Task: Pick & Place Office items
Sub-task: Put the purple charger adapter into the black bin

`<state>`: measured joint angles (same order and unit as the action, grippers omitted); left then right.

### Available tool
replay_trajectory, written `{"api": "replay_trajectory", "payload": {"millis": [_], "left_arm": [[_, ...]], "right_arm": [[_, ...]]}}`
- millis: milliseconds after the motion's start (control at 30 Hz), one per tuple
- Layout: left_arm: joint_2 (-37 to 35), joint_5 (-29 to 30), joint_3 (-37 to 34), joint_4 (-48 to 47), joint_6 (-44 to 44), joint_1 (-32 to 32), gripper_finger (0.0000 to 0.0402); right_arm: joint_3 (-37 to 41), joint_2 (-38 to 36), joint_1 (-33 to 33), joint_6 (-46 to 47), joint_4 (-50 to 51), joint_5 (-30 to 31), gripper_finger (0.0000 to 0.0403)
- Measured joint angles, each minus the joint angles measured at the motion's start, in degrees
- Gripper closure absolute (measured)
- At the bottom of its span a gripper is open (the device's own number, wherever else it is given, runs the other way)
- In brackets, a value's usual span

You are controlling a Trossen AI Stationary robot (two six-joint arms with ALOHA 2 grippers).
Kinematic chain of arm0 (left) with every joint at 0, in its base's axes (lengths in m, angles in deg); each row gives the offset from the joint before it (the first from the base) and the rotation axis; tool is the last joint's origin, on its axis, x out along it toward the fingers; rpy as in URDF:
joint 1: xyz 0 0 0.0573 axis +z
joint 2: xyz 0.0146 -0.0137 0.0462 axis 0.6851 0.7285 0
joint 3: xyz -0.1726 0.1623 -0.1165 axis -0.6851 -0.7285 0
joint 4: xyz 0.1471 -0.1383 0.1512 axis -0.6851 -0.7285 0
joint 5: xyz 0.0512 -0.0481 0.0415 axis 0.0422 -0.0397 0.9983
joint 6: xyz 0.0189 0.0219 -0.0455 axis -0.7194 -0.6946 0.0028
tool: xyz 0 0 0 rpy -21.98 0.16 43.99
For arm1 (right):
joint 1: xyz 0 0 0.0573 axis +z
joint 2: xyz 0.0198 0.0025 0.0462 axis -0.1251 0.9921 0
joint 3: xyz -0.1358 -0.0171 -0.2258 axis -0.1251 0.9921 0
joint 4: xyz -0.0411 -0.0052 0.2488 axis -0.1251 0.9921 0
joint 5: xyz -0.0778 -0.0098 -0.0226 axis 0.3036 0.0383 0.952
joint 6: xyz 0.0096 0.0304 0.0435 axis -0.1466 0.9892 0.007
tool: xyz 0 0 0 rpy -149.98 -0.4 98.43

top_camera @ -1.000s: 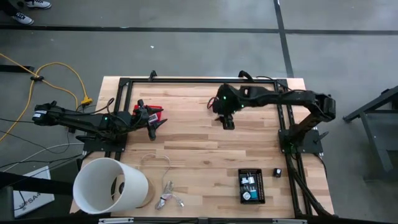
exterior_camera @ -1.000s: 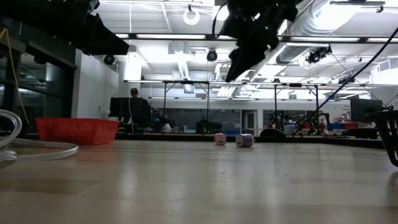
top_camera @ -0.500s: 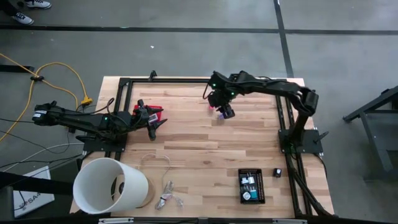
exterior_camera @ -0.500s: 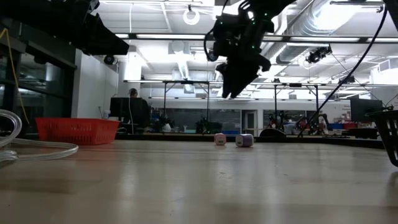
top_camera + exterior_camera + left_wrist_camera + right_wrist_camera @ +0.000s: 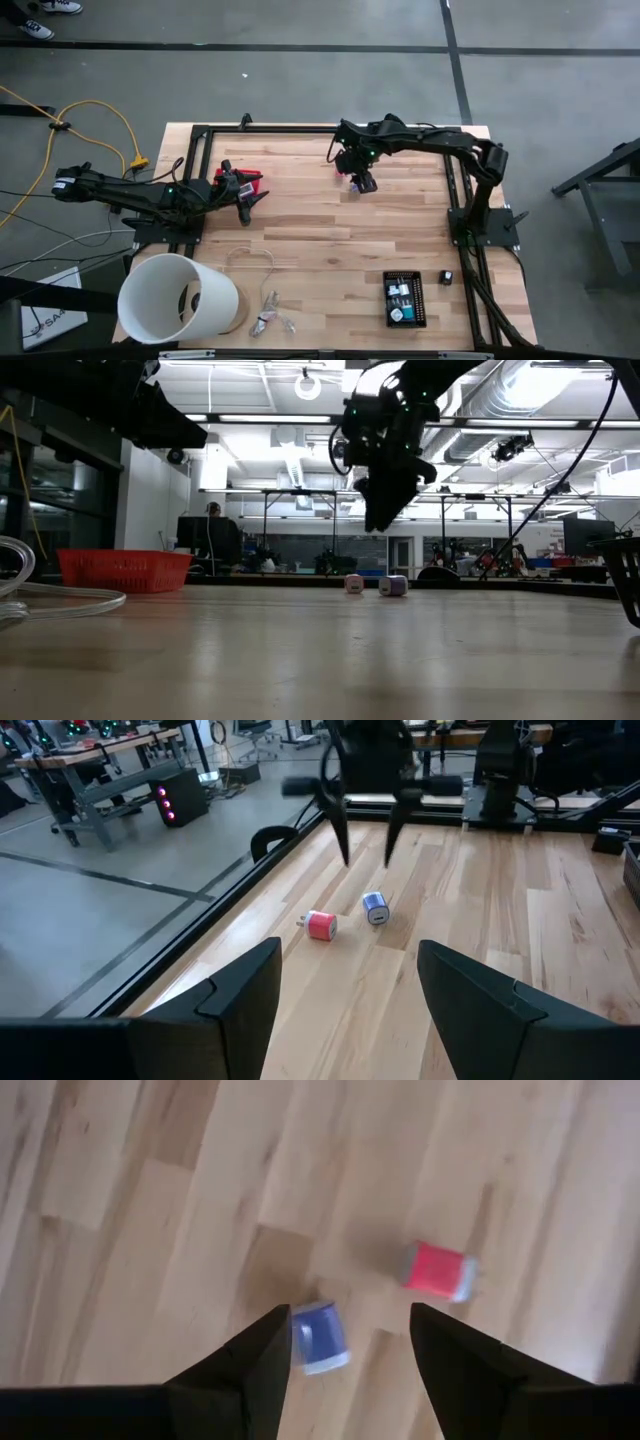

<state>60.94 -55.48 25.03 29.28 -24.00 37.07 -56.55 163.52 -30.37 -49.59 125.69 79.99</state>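
With its fingers spread, the right tool hung above the blue charger plug, beside the pink plug, and needed centring before descending.

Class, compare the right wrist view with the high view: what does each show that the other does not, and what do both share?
Only the right wrist view shows the two small blocks clearly: a blue block and a pink block, apart on the wood. Only the high view shows the white tub, the black tray and the left gripper waiting at the table's left. Both show the right gripper, open above the blocks.
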Motion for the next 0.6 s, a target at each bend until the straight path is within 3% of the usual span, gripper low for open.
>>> {"api": "replay_trajectory", "payload": {"millis": [600], "left_arm": [[0.0, -0.02, 0.0, 0.26, -0.02, 0.01, 0.0175]], "right_arm": [[8.22, 0.84, 3.13, -4.94, -7.21, 2.49, 0.0211]]}}
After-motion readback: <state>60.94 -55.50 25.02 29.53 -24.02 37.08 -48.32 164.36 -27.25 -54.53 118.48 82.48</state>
